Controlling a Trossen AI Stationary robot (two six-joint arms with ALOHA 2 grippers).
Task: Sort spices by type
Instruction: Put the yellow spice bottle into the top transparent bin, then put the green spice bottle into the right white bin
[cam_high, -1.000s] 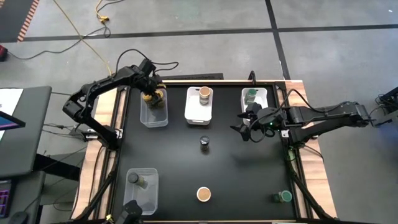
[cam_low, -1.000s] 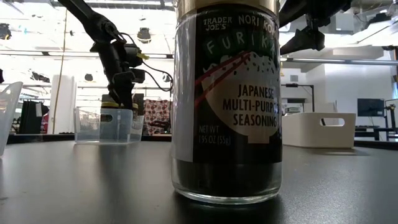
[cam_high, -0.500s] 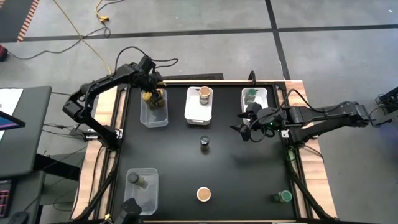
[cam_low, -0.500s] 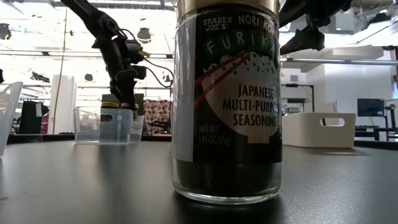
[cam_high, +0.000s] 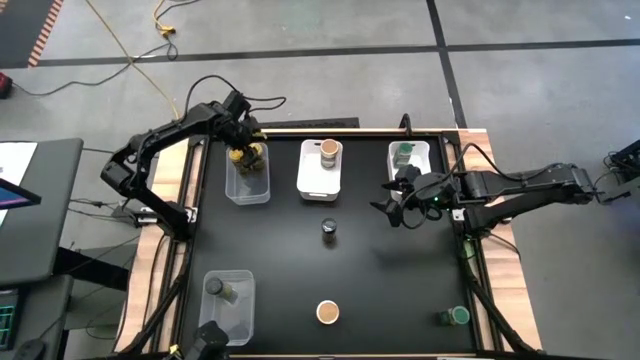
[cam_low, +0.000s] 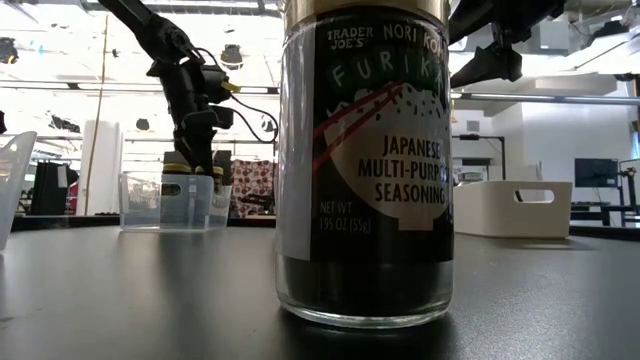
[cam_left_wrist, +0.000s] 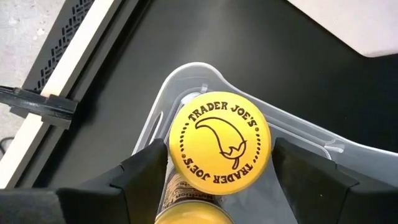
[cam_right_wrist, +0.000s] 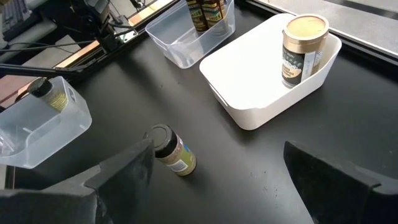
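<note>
Since a second ago almost nothing has moved; only the left pincer (cam_high: 246, 152) has lifted a little above the clear bin (cam_high: 247, 186) at the far left of the surface (cam_high: 380, 280), and its fingers have widened slightly. In the left wrist view these fingers stand on both sides of the yellow-topped jar (cam_left_wrist: 219, 151), with a small gap on each side, so I judge the pincer is open and the jar is released inside the bin, beside a second yellow-topped jar that I see only partly.

The right pincer (cam_high: 393, 207) hangs wide open and holds nothing, above the surface near the white bin (cam_high: 420, 150) with a green-topped jar (cam_high: 403, 154). The middle white bin (cam_high: 320, 182) holds a tan-topped jar (cam_high: 329, 150). A clear bin (cam_high: 240, 315) at the near left holds a grey-topped jar (cam_high: 220, 289).

Three jars are not yet sorted: a dark-topped jar (cam_high: 329, 231) in the centre, the furikake jar (cam_high: 328, 312) at the near edge, and a green-topped jar (cam_high: 457, 316) at the near right.

The step in hand seems to be the end of placing a yellow jar. Next the left arm should rise straight up, clear of the bin wall, and the right pincer, which looks toward the dark-topped jar (cam_right_wrist: 172, 150), can descend around it
</note>
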